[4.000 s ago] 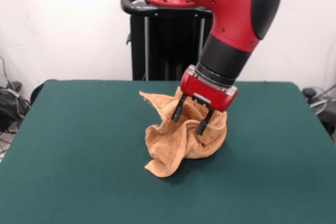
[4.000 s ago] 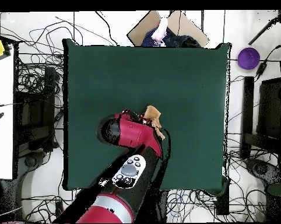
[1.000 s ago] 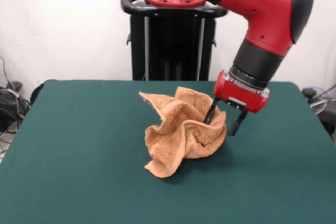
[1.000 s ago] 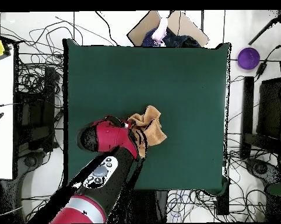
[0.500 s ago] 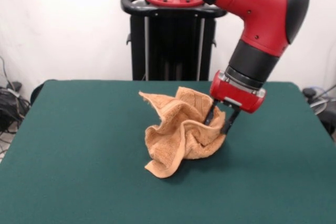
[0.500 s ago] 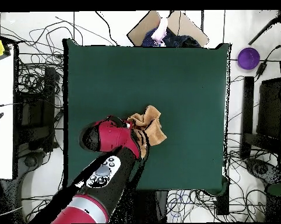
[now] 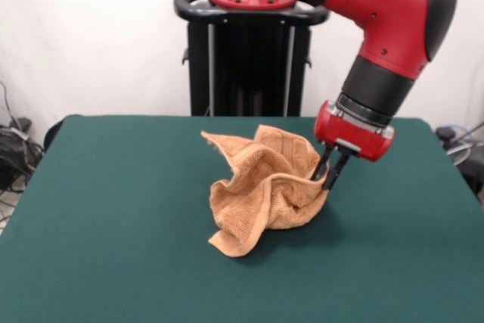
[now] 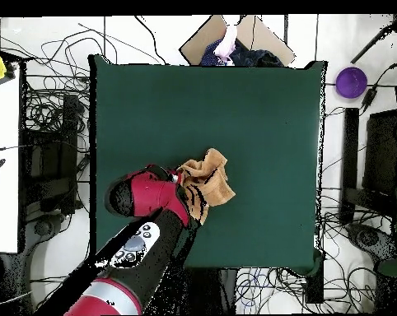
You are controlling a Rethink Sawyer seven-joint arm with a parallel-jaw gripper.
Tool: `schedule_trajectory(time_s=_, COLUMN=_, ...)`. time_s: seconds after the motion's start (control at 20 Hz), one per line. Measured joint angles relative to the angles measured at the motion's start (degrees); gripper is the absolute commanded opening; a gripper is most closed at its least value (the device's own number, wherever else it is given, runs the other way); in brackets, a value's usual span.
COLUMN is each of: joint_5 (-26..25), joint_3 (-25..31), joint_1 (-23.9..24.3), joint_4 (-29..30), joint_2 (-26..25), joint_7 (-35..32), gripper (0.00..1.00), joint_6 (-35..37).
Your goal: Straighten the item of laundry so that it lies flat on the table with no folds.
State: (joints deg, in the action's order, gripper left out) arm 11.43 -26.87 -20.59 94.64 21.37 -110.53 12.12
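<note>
Crumpled towel (image 7: 265,191) mid-table (image 7: 113,209), green tabletop all round, hand (image 7: 328,175) seemingly pinching its right edge

The towel (image 7: 265,191) is rough, matt terry cloth; the table (image 7: 113,217) top is matt felt-like fabric.

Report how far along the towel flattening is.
Nothing looks finished: the towel sits in a crumpled, standing heap on the table, full of folds. In hand: the claw has its fingers close together at the heap's right edge in the front view, apparently pinching a fold. Left: pull the cloth out and spread it flat.
</note>
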Motion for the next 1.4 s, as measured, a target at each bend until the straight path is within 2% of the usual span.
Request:
schedule_trajectory(time_s=0.8, joint_5=0.02, joint_3=-0.07, joint_1=-0.28, joint_4=-0.06, joint_2=-0.5, joint_7=0.0, gripper=0.0, joint_6=-0.33)
schedule_trajectory(time_s=1.4, joint_5=4.67, joint_3=-2.28, joint_1=-2.37, joint_4=-1.07, joint_2=-2.94, joint_7=0.0, gripper=0.0, joint_6=-0.32)
